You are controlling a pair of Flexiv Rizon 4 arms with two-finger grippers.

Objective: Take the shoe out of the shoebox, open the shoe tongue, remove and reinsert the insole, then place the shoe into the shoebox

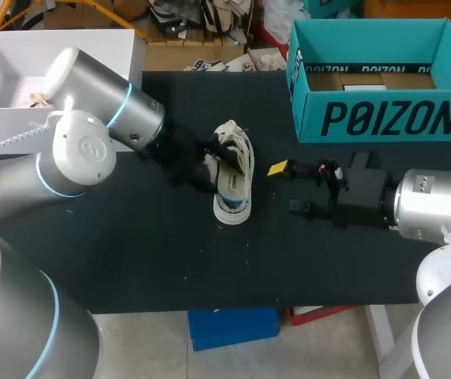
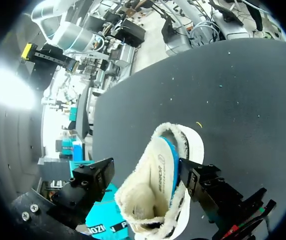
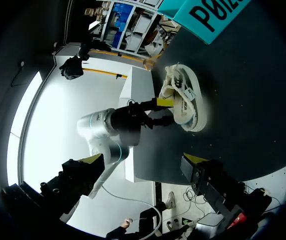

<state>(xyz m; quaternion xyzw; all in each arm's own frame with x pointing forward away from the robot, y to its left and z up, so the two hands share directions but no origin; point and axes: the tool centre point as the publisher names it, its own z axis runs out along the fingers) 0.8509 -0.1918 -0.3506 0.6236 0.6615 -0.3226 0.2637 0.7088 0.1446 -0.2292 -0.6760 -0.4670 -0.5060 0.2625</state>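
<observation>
Shoe (image 1: 233, 178) sits on the table (image 1: 130, 253) beside the shoebox (image 1: 383, 118), left claw (image 3: 165, 111) at its side, clamped or not I can't tell, right claw (image 1: 288, 189) spread empty nearby, so best pin it firmly and lift the tongue gently.

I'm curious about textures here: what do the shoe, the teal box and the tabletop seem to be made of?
The shoe: fluffy cream fleece-like lining, smooth white sole, probably rubber. The teal box: likely matte cardboard, with thin folded walls. The tabletop: black, matte, speckled; perhaps a fabric or rubber mat.
</observation>
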